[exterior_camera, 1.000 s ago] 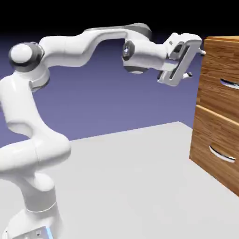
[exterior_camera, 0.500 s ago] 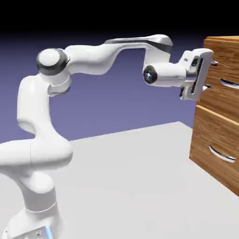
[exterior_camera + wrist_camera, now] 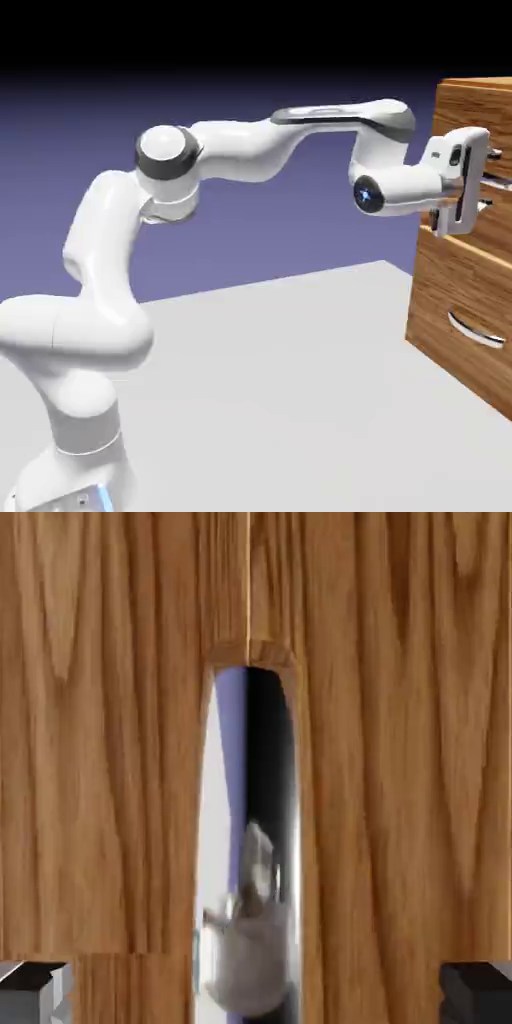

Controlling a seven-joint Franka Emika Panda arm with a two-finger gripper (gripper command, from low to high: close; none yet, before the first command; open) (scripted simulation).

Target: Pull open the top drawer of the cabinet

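currently my gripper (image 3: pixel 483 190) sits at the top drawer (image 3: pixel 470 130) of the cabinet (image 3: pixel 450 300), at 3 o'clock in the exterior view. my fingers (image 3: pixel 32 990) stand apart at 7 and 5 o'clock in the hand view, the silver handle (image 3: pixel 245 842) running between them toward 12 o'clock. no finger contact with the handle is visible. the lower drawer (image 3: pixel 470 330) lies below.
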